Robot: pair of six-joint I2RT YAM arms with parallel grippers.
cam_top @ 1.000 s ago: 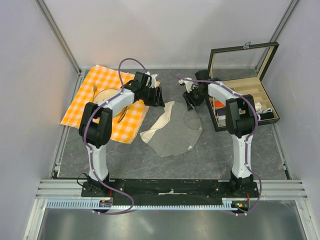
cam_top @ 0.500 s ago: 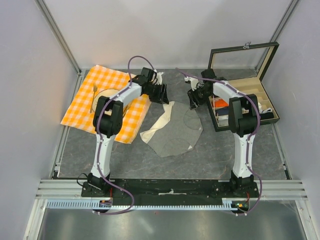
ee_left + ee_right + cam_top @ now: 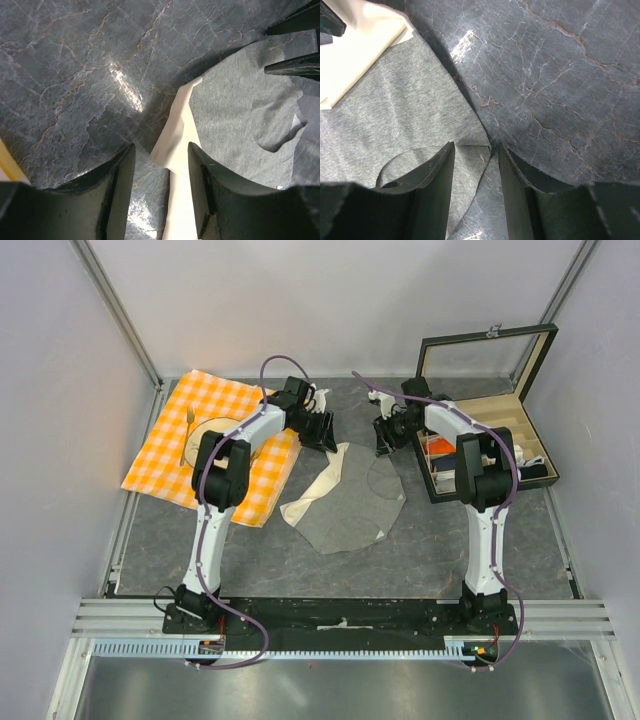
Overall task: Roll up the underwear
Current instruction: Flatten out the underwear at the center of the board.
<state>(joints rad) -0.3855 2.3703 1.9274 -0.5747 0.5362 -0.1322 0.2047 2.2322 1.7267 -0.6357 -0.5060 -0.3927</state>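
The underwear (image 3: 345,502) lay spread flat near the middle of the desk (image 3: 450,540). Its cream-white strip (image 3: 312,492) ran along the edge from 12 round to 8 o'clock, and a small fold lay over its far part. The orange checked cloth (image 3: 175,455) sat at its 10 o'clock and the open box (image 3: 500,430) at its 2 o'clock.

Both arms reached to the garment's 12 o'clock edge. The left claw (image 3: 160,150) was spread, its fingers either side of the far end of the cream strip and pinching nothing. The right claw (image 3: 475,147) was likewise spread and empty, astride the grey edge where it met the bare desk.

The cloth looked thin, light and limp. It would likely sag and bunch rather than hold a shape, and might slide on the glossy stone-patterned surface. The strip seemed the thicker, firmer part, so it offered the better hold on the left. On the right a pinch right at the hem seemed wise, low enough to catch the fabric. Two matching holds on the far edge would probably keep the roll even.
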